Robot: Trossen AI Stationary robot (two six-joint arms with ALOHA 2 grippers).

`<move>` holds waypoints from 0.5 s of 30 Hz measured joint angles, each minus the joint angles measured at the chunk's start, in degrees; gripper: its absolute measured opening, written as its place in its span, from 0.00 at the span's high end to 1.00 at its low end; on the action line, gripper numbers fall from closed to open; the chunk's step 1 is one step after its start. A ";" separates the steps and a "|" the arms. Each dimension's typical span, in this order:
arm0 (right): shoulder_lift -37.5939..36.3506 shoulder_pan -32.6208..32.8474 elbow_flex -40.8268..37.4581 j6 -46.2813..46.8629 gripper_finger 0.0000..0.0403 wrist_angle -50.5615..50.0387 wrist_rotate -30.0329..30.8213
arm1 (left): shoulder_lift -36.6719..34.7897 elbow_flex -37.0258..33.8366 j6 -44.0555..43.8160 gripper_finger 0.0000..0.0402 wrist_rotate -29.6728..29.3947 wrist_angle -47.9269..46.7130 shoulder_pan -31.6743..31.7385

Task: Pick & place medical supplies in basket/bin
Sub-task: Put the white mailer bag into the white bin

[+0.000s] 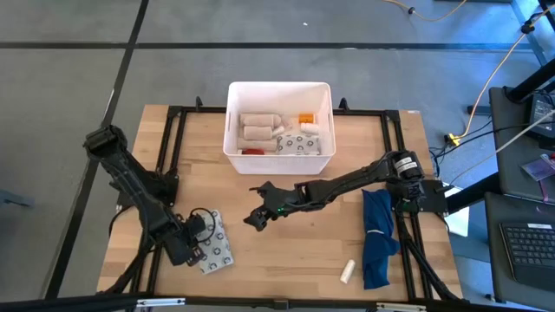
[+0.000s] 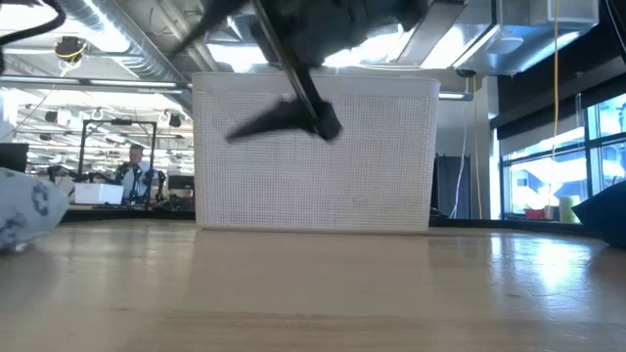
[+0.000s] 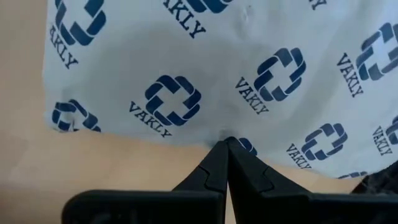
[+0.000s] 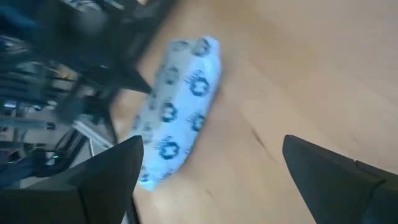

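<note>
A grey packet (image 1: 213,246) printed with dark ring marks lies flat on the wooden counter (image 1: 286,260) at its near left part, well apart from the white bin (image 1: 278,93). The left end effector (image 1: 196,245) sits at the packet's edge; in the left wrist view its two dark fingers (image 3: 214,171) are pressed together, clenched, with their tips touching the packet's rim (image 3: 186,81). Whether any of the wrapper is pinched between them cannot be told.

The right end effector (image 1: 258,205) hangs over the middle of the counter, between the packet and the bin, released, its fingers (image 4: 106,168) spread wide with nothing between them. The right wrist view looks across the bare wood at the packet (image 4: 177,106), which is near but clear of those fingers.

Inside the bin lie beige rolls (image 1: 258,126), a small orange bottle (image 1: 306,119) and another ring-patterned packet (image 1: 299,143). A small white tube (image 1: 348,271) lies alone near the counter's front edge, just beside a long dark-blue cloth (image 1: 378,234) on the right side.
</note>
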 joint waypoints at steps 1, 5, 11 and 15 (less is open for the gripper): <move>0.00 -0.11 -1.12 0.75 0.04 0.55 0.06 | 0.00 -0.07 1.35 0.99 -0.34 0.09 0.82; 0.00 -0.28 -4.60 2.27 0.04 3.64 0.11 | 0.13 -0.24 7.82 1.00 -3.43 2.45 4.71; 0.00 -0.41 -6.85 3.64 0.04 4.56 0.52 | 0.34 -0.41 17.19 1.00 -5.50 5.44 11.95; 0.00 -0.41 -8.42 5.36 0.04 4.88 0.72 | 0.90 -0.43 22.64 0.99 -5.82 7.03 17.02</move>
